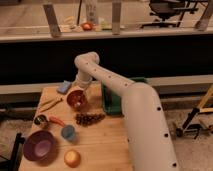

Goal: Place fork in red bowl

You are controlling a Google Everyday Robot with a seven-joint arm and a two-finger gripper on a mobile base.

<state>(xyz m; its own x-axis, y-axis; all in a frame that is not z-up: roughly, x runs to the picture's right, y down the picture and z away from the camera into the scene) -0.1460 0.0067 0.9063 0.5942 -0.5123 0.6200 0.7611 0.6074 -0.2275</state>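
The red bowl (76, 100), small, reddish-brown with an orange-red inside, sits on the wooden table (107, 145) at its back middle. My gripper (81, 90) hangs from the white arm (130, 100) right over the bowl's far rim, at or just above it. Two slim pale utensils (51, 104) lie on the table left of the bowl; one may be the fork, and I cannot tell which. I cannot see anything held in the gripper.
A grape bunch (90, 118) lies just in front of the bowl. A blue sponge (64, 87) is at the back left. A can (41, 120), an orange-red stick (56, 121), a blue cup (68, 132), a purple bowl (39, 146) and an orange fruit (72, 158) stand at the front left. A green rack (112, 97) stands right of the bowl.
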